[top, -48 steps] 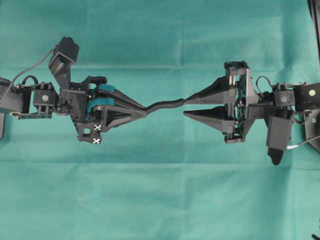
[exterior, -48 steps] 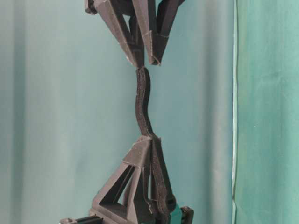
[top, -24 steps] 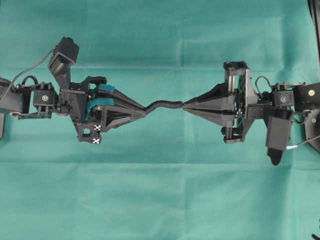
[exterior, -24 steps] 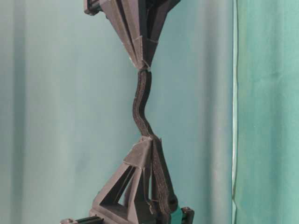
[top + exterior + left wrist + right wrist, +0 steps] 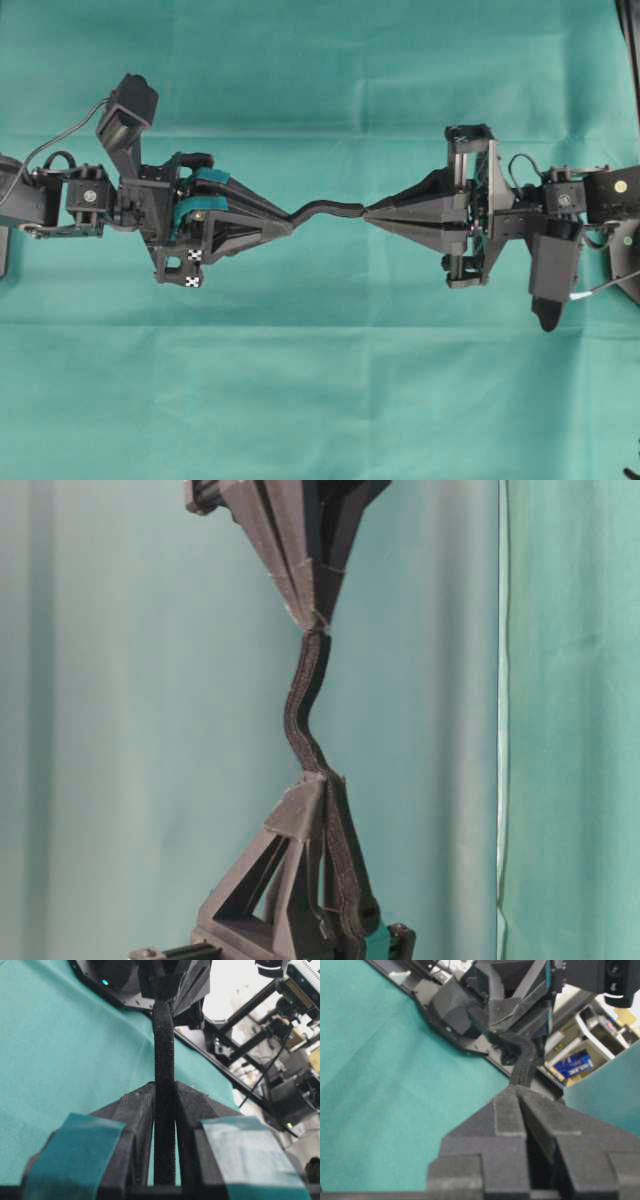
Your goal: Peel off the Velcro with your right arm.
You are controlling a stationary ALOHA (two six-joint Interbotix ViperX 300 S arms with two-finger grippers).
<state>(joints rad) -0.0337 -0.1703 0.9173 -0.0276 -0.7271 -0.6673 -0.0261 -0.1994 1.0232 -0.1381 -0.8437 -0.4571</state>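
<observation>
The Velcro (image 5: pixel 325 209), a thin black wavy strip, hangs in the air between the two grippers above the green cloth. My left gripper (image 5: pixel 290 222), the one with teal patches, is shut on its left end, and the strip runs back between its jaws (image 5: pixel 163 1045). My right gripper (image 5: pixel 368 213), all black with wedge jaws, is shut on the strip's right end. In the table-level view the right gripper (image 5: pixel 315 620) is at the top, the Velcro (image 5: pixel 305 695) in the middle and the left gripper (image 5: pixel 320 777) below. The right wrist view shows the Velcro (image 5: pixel 524 1062) leaving the closed right gripper (image 5: pixel 519 1089).
A green cloth (image 5: pixel 320 380) covers the table. The left arm's camera mount (image 5: pixel 128 110) sticks up at the left. The right arm's wrist block (image 5: pixel 552 275) and cable are at the right. Black frame bars and shelves with clutter (image 5: pixel 260 1035) stand beyond the table edge.
A second ago my right gripper's jaws were open around the strip's right end. They have closed onto it. The left gripper has not moved.
</observation>
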